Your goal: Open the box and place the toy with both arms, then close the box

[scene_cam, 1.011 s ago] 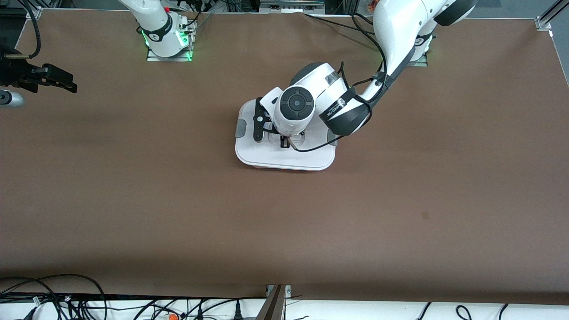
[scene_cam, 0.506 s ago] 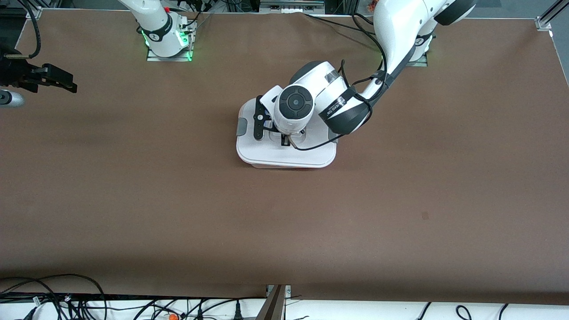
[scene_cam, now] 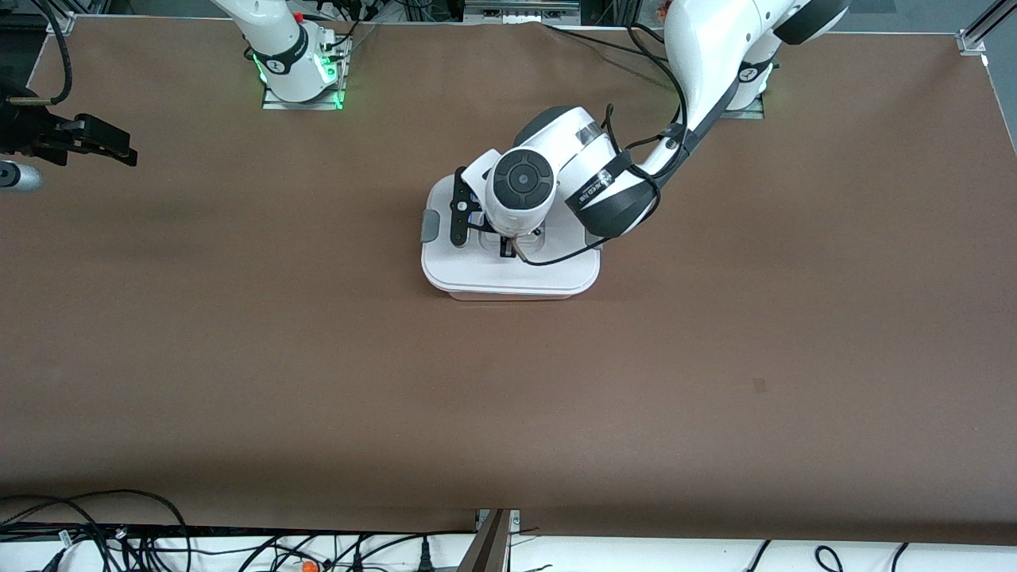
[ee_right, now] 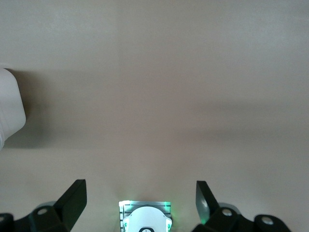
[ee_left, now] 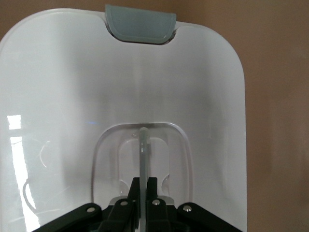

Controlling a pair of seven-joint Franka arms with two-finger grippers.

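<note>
The box stands mid-table with its white lid (scene_cam: 477, 274) on top, a grey side clip (scene_cam: 430, 226) at the right arm's end, and a strip of tub wall (scene_cam: 508, 295) under the lid's near edge. My left gripper (scene_cam: 506, 248) is over the lid's middle, shut on the clear recessed handle (ee_left: 143, 145). In the left wrist view the left gripper (ee_left: 143, 181) pinches the thin handle bar, and a grey clip (ee_left: 140, 23) shows at the lid's end. My right gripper (scene_cam: 119, 151) waits open and empty at the right arm's end of the table. In the right wrist view the right gripper (ee_right: 140, 193) is over bare table. The toy is hidden.
The two arm bases (scene_cam: 298, 75) stand along the table's farther edge. Cables (scene_cam: 119, 532) lie past the table's nearer edge. A grey cylinder (scene_cam: 16, 176) sits at the right arm's end. A white rounded shape (ee_right: 9, 108) shows at the edge of the right wrist view.
The left gripper and the lid have shifted slightly farther from the front camera. The pink strip under the lid's near edge still shows. The right arm has not moved.
</note>
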